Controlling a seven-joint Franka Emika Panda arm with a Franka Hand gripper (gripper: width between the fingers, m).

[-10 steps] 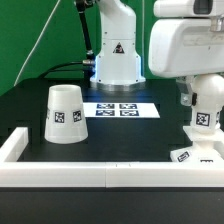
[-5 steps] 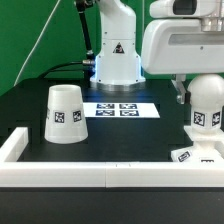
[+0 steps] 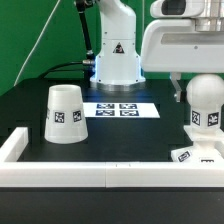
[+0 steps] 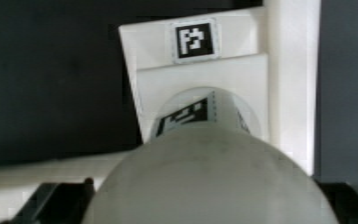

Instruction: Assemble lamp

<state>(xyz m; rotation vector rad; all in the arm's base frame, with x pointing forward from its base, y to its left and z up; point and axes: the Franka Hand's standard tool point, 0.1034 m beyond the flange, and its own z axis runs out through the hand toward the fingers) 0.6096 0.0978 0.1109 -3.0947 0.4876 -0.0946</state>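
Observation:
The white bulb (image 3: 205,112) stands upright at the exterior view's right, its tag facing the camera. My gripper (image 3: 198,92) is shut on its round top from above. In the wrist view the bulb (image 4: 202,150) fills the space between my dark fingers (image 4: 55,200), with my gripper (image 4: 202,208) around it. The flat stepped base (image 3: 193,155) lies just below and in front of the bulb by the front wall, and also shows in the wrist view (image 4: 194,50). I cannot tell whether bulb and base touch. The tapered shade (image 3: 65,112) stands mouth down at the exterior view's left.
The marker board (image 3: 122,108) lies in the middle, in front of the white robot pedestal (image 3: 117,55). A low white wall (image 3: 100,176) runs along the front, with a side piece (image 3: 12,146) at the exterior view's left.
My gripper's body has turned in place. More of the bulb's round top shows and its tag has turned slightly to the left. Shade and base have not moved.

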